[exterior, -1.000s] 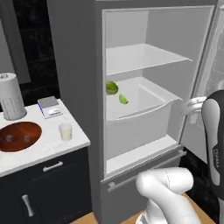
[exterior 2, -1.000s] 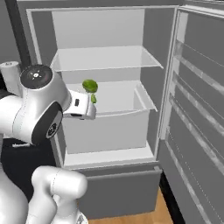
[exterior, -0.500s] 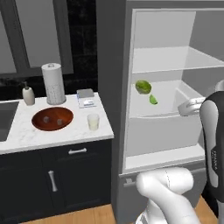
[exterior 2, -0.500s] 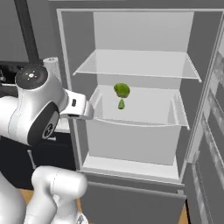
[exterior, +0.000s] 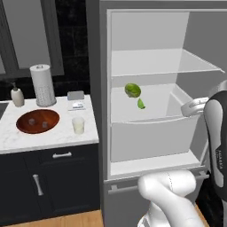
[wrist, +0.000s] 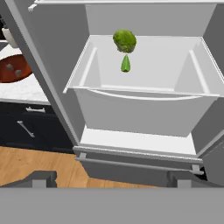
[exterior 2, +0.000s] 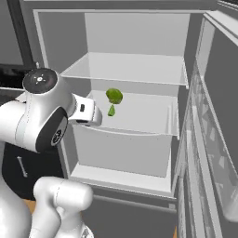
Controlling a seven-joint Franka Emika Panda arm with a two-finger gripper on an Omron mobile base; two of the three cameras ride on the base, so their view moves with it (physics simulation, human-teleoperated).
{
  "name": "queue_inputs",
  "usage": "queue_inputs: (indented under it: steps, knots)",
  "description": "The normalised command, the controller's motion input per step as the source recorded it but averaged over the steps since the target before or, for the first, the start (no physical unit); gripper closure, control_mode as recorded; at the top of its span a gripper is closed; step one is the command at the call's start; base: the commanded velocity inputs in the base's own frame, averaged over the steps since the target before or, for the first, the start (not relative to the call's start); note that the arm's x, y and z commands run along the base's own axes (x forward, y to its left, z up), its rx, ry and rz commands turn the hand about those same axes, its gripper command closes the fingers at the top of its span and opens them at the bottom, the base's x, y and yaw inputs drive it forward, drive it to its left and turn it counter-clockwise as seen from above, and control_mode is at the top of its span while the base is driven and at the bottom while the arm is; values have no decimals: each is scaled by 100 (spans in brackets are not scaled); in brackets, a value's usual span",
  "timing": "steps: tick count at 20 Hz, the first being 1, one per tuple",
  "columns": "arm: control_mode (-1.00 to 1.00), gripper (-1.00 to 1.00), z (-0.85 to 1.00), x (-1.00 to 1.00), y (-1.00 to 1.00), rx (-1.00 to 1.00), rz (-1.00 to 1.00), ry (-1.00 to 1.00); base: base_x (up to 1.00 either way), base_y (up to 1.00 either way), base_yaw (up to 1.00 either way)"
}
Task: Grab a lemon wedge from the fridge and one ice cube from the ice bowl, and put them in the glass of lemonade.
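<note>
A rendered home kitchen: a tall grey fridge (exterior: 150,88) stands open on white shelves beside a white marble worktop (exterior: 48,135) over dark navy cabinets (exterior: 48,181), with a cream soap bottle (exterior: 17,95), black tiled wall and wood floor (wrist: 35,164).

Inside the fridge (exterior: 146,133), one lemon wedge (exterior: 141,103) and one round green vegetable (exterior: 132,90) are counted. Beside it, two ice cubes (exterior: 32,121) are seen in one ice bowl (exterior: 22,127), near one glass of lemonade (exterior: 78,125).
</note>
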Motion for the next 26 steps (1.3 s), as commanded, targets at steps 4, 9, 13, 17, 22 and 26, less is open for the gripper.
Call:
queue_inputs:
  steps: [4, 9, 13, 17, 22, 26]
  knots:
    - [100, -100, 0, 0, 0, 0, 0, 0, 59, -3, -11]
    - [100, -100, 0, 0, 0, 0, 0, 0, 23, 0, -6]
    - [-100, -100, 0, 1, 18, 0, -1, -1, 0, 0, 0]
    - [-100, -100, 0, 22, 34, 0, -14, -2, 0, 0, 0]
    - [-100, -100, -17, 33, 7, 0, -12, 1, 0, 0, 0]
    - [-100, -100, -39, 51, -5, 0, -2, 2, 0, 0, 0]
